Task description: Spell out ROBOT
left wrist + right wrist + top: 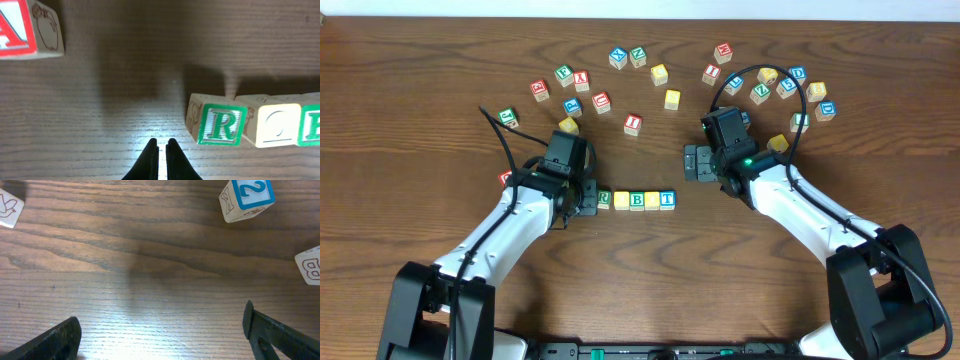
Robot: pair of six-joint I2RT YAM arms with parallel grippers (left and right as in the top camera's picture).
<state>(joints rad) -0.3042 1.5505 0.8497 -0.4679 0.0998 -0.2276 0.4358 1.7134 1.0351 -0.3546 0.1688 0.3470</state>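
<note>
left gripper (161,150) sitting pinched together, gripping nothing, just at 9 o'clock of the R cube (605,199) | right gripper (160,327) hanging spread wide, carrying nothing | cube row (637,200) lying near the middle of the table (440,40), reading R, yellow, B, yellow, T from 9 toward 3 o'clock

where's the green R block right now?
Overhead view: the small wooden cube with the green R is the left end of the lettered row, a small gap away from a yellow-faced cube and just right of the shut left gripper.
</note>
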